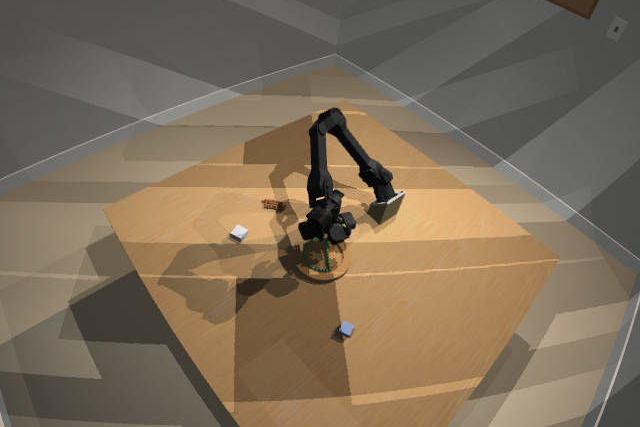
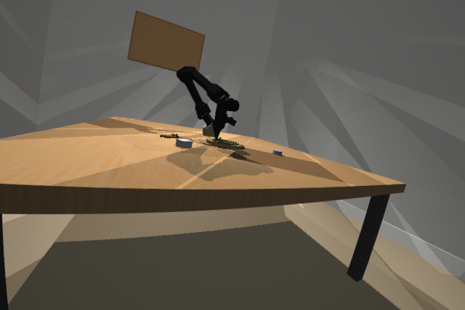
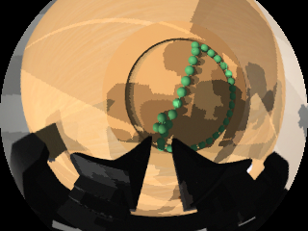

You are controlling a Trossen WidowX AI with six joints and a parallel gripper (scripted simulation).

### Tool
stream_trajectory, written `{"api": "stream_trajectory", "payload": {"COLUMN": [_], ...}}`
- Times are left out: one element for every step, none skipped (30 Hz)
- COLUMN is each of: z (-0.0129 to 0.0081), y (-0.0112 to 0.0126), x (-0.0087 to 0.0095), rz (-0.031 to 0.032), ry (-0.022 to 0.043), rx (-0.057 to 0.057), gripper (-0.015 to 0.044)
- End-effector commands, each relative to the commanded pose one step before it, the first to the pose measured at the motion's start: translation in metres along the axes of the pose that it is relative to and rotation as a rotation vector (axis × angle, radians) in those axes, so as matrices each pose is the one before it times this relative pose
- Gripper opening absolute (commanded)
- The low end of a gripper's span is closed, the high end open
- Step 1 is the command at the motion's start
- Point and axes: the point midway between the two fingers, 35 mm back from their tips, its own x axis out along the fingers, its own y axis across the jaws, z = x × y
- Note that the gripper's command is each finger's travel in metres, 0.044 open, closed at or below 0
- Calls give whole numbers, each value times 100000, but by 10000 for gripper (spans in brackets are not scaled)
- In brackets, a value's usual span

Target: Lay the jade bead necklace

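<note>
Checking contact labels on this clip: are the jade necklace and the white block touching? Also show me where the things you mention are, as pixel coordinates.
Apart. The top view shows bare tabletop between the jade necklace [image 1: 326, 257] [image 2: 229, 142] [image 3: 186, 81] and the white block [image 1: 238, 233] [image 2: 184, 143].

The arm [image 1: 318, 151] [image 2: 190, 88] is matte black throughout, with long, slim links and bulky rounded joint housings. Its end effector [image 2: 216, 136] [image 3: 162, 141] bears two dark, wedge-shaped fingers tapering to points. Behind these, blocky black housings flank the end effector at either side. A short cylindrical body [image 2: 231, 104] sits above the end effector.
</note>
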Motion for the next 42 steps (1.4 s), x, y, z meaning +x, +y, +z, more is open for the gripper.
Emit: {"api": "stream_trajectory", "payload": {"z": [9,0,0,0,0,0,0,0,0,0,0,0,0,0,0,0,0,0,0,0,0,0,0,0,0,0,0,0,0,0,0,0,0,0,0,0,0,0,0,-6,-18,-29], "y": [-19,0,0,0,0,0,0,0,0,0,0,0,0,0,0,0,0,0,0,0,0,0,0,0,0,0,0,0,0,0,0,0,0,0,0,0,0,0,0,12,37,56], "x": [-28,0,0,0,0,0,0,0,0,0,0,0,0,0,0,0,0,0,0,0,0,0,0,0,0,0,0,0,0,0,0,0,0,0,0,0,0,0,0,-46,-139,-208], "rz": [-51,0,0,0,0,0,0,0,0,0,0,0,0,0,0,0,0,0,0,0,0,0,0,0,0,0,0,0,0,0,0,0,0,0,0,0,0,0,0,-5,-15,-27], "ry": [-44,0,0,0,0,0,0,0,0,0,0,0,0,0,0,0,0,0,0,0,0,0,0,0,0,0,0,0,0,0,0,0,0,0,0,0,0,0,0,56,170,258], "rx": [41,0,0,0,0,0,0,0,0,0,0,0,0,0,0,0,0,0,0,0,0,0,0,0,0,0,0,0,0,0,0,0,0,0,0,0,0,0,0,-79,-238,-357], "gripper": [41,15,0,0,0,0,0,0,0,0,0,0,0,0,0,0,0,0,0,0,0,0,0,0,0,0,0,0,0,0,0,0,0,0,0,0,0,0,0,0,0,0]}}
